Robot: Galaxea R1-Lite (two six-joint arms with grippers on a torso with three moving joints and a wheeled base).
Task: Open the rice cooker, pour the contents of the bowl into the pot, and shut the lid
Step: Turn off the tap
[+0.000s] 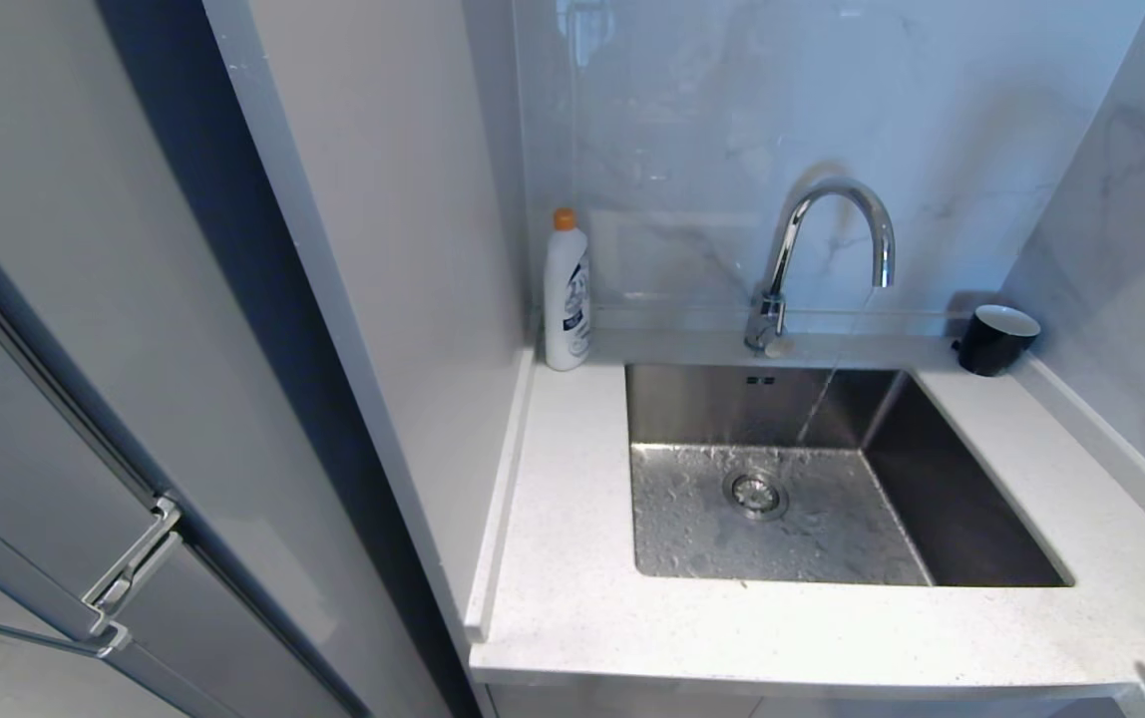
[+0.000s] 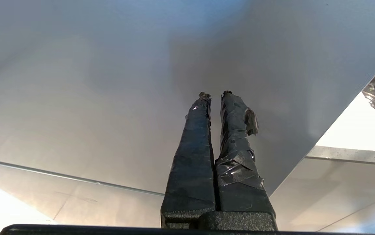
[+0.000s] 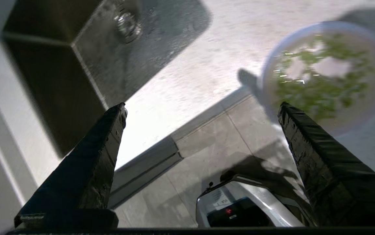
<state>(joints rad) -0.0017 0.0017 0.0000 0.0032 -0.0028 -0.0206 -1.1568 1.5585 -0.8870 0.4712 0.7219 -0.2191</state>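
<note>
You face white speckled counter [image 1: 572, 598], steel sink [image 1: 961, 499] sunk in it, faucet [image 1: 832, 229] running. Tall grey panel [image 1: 383, 299] walls off left edge. Right gripper [image 3: 202, 107] spread wide, empty, above counter's front edge; bowl [image 3: 328, 75] with green contents [image 3: 321, 88] sits near edge. Left gripper [image 2: 214, 94] pressed together, parked by grey panel.

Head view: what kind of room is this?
Most likely a home kitchen: a square stainless-steel sink set in a white speckled countertop, a curved chrome faucet running water, and a white orange-capped detergent bottle against marble-look wall tiles.
</note>
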